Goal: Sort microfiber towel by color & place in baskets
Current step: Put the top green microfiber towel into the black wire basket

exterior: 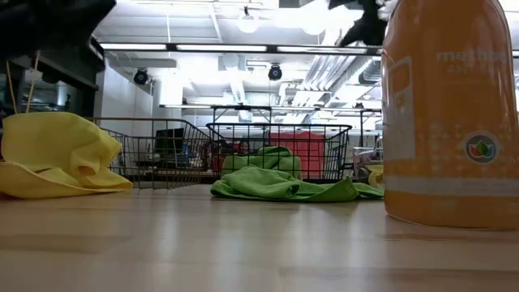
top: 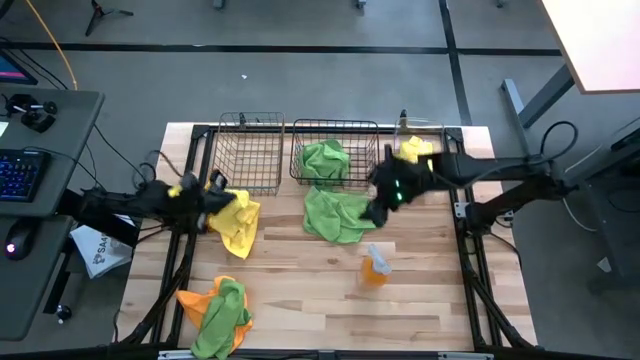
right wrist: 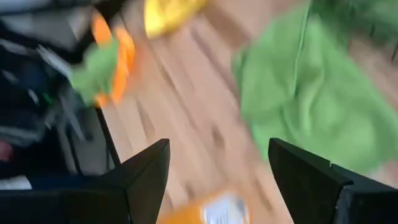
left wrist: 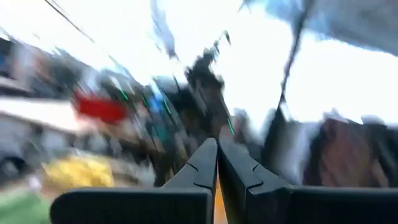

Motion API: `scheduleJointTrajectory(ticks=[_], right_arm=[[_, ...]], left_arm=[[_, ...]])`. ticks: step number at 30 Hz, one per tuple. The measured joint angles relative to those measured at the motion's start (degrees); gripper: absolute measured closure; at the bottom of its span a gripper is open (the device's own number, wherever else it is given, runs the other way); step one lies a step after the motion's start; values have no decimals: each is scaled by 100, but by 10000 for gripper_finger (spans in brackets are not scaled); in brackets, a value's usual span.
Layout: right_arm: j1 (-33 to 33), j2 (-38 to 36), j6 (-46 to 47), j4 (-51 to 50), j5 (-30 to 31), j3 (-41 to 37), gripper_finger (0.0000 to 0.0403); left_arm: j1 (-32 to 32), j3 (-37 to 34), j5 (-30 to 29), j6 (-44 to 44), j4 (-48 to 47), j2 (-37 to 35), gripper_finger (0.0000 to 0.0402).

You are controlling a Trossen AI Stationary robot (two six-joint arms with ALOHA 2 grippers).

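Observation:
My left gripper [top: 210, 200] [left wrist: 217, 146] is shut and hovers at the left edge of a yellow towel [top: 238, 222] [exterior: 57, 154] that lies crumpled on the table. My right gripper [top: 377, 212] [right wrist: 217, 146] is open above the table, beside the right edge of a spread green towel [top: 335, 215] [right wrist: 311, 93]. Another green towel [top: 325, 158] lies in the right wire basket [top: 335, 135]. The left wire basket [top: 250, 150] holds nothing I can see. A yellow towel [top: 415, 150] sits in the clear bin [top: 440, 132]. An orange and a green towel [top: 215, 305] lie heaped near the front left.
An orange spray bottle [top: 375, 265] [exterior: 450, 113] stands on the table just near-side of my right gripper. The baskets line the far edge. Bare wood lies between the two towel heaps and the bottle. A desk with a keyboard [top: 20, 172] stands left of the table.

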Motion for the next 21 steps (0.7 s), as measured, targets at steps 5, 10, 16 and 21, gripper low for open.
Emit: scheduleJointTrajectory(ticks=[5,10,16,21], right_arm=[[714,-79,623,-977,813,-2,135],[1025,-420,1214,-1780,1614,-7,135],[1230,-1251,1950,-2536,2509,-7,135],[1498,-1866,2266,-2652,3112,-86,135]], left_arm=[[7,161,-1404,-410,566,397,398],[4,891,-981,-688,-57,1880,399],[4,2406,-708,256,-879,3874,401],[4,3623,-519,632,-1941,5051,401]])
